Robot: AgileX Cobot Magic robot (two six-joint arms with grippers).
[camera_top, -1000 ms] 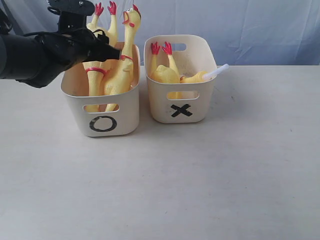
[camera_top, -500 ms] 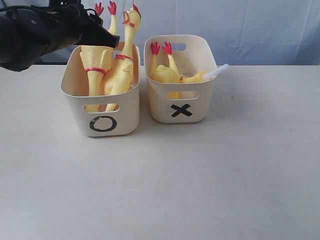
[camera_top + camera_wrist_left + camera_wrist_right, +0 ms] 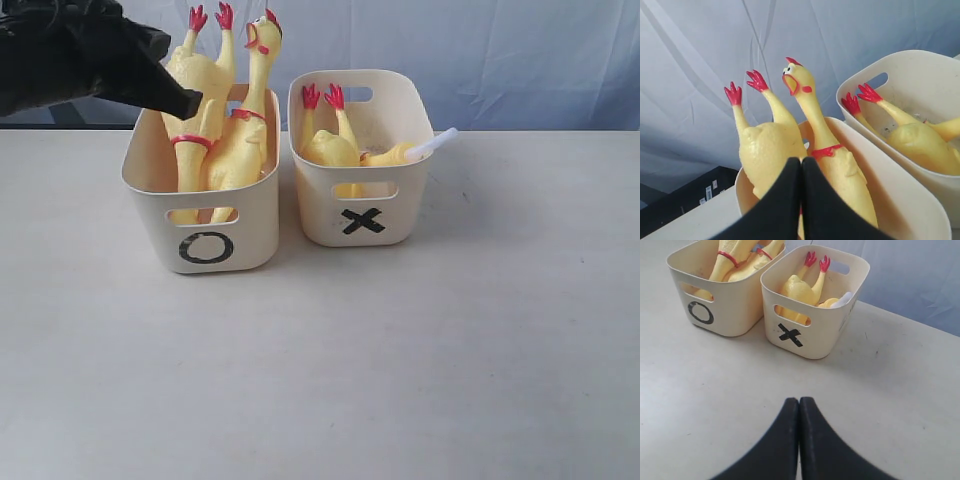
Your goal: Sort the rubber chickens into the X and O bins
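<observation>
Two rubber chickens stand in the O bin (image 3: 205,240): one head-up (image 3: 248,130) with its red comb at the top, one feet-up (image 3: 198,90). A third rubber chicken (image 3: 330,148) lies feet-up in the X bin (image 3: 362,222), next to a white tube (image 3: 438,142). My left gripper (image 3: 190,100) hovers shut and empty at the O bin's far-left rim, close to the feet-up chicken (image 3: 771,147). In its wrist view my left gripper (image 3: 801,161) shows jaws pressed together. My right gripper (image 3: 799,401) is shut over bare table, short of the X bin (image 3: 810,335), and does not show in the exterior view.
The bins stand side by side at the back of a pale table (image 3: 400,350). A blue-grey cloth backdrop (image 3: 500,50) hangs behind them. A dark box (image 3: 685,200) lies beyond the O bin in the left wrist view.
My left arm has pulled up and back to the left, away from the O bin. The chickens stay in the bins; the feet-up one now shows more fully.
</observation>
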